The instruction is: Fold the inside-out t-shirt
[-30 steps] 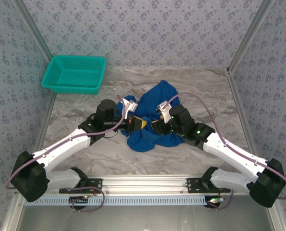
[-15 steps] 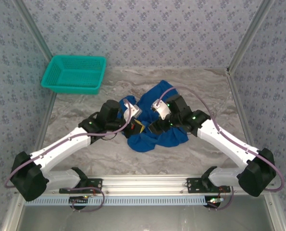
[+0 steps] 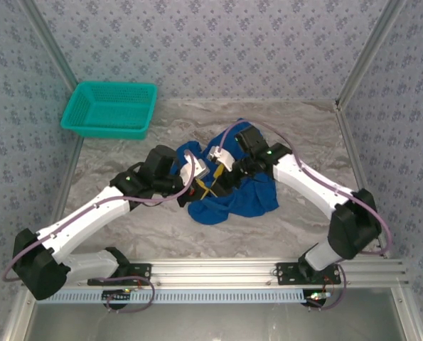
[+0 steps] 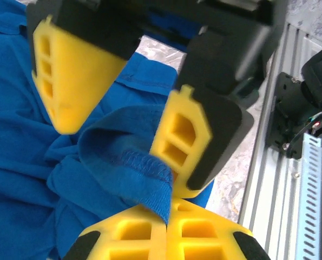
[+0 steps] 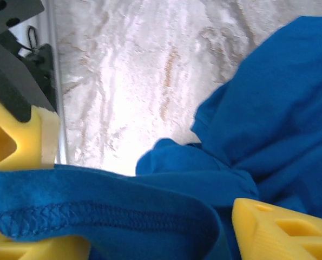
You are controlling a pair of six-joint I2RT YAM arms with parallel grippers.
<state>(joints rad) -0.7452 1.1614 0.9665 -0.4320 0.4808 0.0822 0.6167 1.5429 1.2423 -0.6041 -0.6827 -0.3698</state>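
From the top external camera, the inside-out t-shirt (image 3: 239, 202) lies in a crumpled blue heap at the middle of the marble tabletop (image 3: 311, 135), well apart from the teal basket (image 3: 110, 108) in the far left corner. Both arms reach in over the heap's left part, where the left claw (image 3: 202, 187) and the right claw (image 3: 220, 174) meet just beside each other. In the left wrist view, the left claw (image 4: 167, 208) is clenched, its yellow pads pressed together on a stitched hem of the t-shirt (image 4: 25, 179). Directly in front of it the right claw (image 4: 123, 146) stands released, its two yellow fingers spread on either side of a raised fold of the same hem, with pale tabletop (image 4: 231, 173) and a metal rail (image 4: 269, 179) to the right. In the right wrist view, the right claw (image 5: 155, 238) has its fingers wide apart at the lower corners, the stitched hem stretched across between them without being pinched. The rest of the t-shirt (image 5: 274, 119) bunches at the right on the tabletop (image 5: 139, 81), and one of the left claw's yellow fingers (image 5: 9, 143) shows at the left edge.
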